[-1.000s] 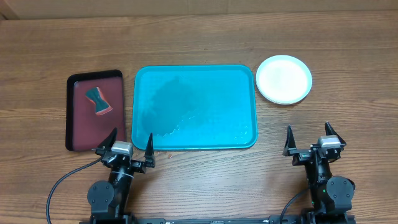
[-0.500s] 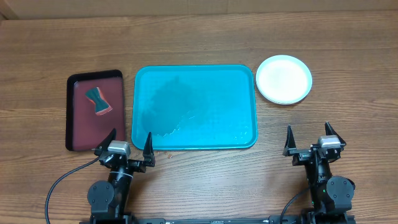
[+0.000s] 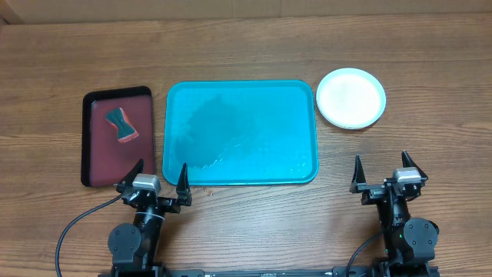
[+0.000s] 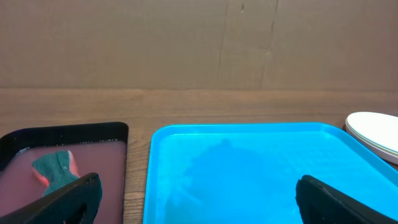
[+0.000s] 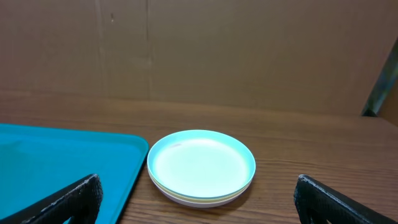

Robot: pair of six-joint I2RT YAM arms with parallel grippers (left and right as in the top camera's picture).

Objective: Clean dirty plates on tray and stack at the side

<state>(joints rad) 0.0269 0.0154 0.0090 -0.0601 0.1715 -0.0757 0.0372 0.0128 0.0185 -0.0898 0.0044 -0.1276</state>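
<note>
The large turquoise-blue rectangular plastic tray [image 3: 241, 132] lies mid-table, with a darker patch on its left half. Right of its far corner, on the wood, the small round plastic plates [image 3: 351, 98] sit stacked, the pale mint-blue one on top. To the left, a green-and-red sponge [image 3: 121, 125] rests in the dark maroon black-rimmed tray [image 3: 104, 160]. At the near edge, the left gripper [image 3: 163, 164] and the right gripper [image 3: 381, 156] stand spread wide, gripping nothing.
</note>
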